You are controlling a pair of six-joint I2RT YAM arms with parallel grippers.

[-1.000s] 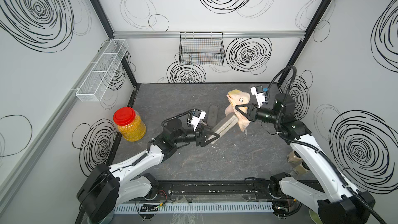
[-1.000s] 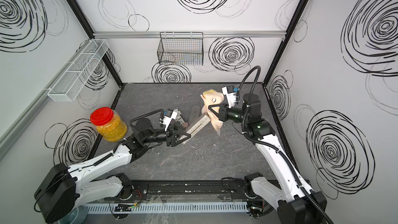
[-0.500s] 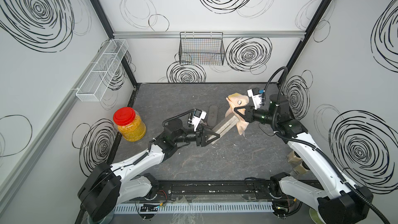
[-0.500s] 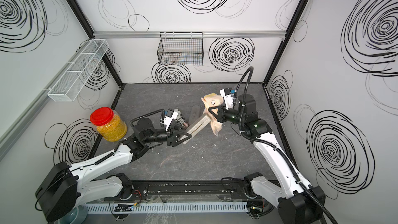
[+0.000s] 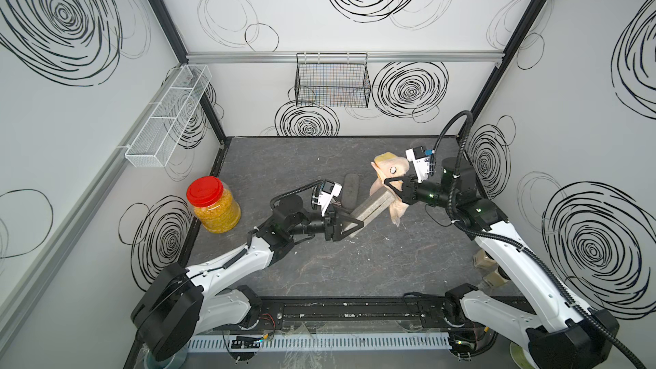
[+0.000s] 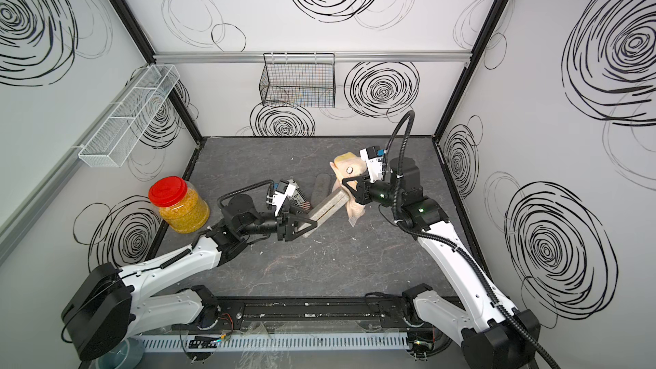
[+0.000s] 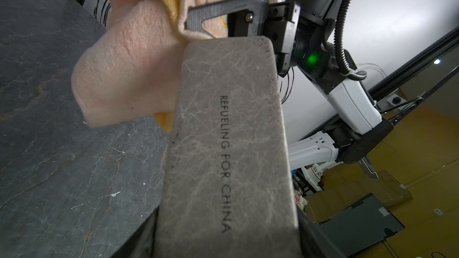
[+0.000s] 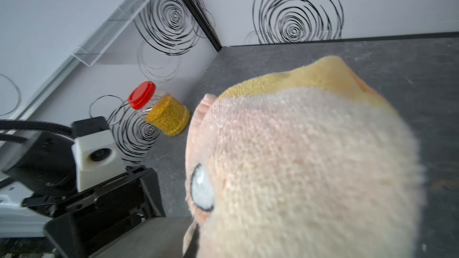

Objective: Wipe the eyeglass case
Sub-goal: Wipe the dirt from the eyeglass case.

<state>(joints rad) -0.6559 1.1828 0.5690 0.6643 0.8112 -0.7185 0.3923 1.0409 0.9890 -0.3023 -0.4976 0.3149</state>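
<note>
Eyeglass case (image 5: pixel 372 207), grey, rectangular: one end clamped by left gripper (image 5: pixel 356 224), other end touching peach terry cloth (image 5: pixel 388 168) pinched in right gripper (image 5: pixel 390 191); dark oblong pouch (image 5: pixel 349 189) just behind, red-lidded yellow-grain jar (image 5: pixel 214 207) well apart.

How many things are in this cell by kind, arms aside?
Eyeglass case: 1
Cloth: 1
Jar: 1
Dark oblong item: 1
Printed packet, partly hidden: 1
Baskets: 2, the black basket and the white basket
Total: 7
</note>
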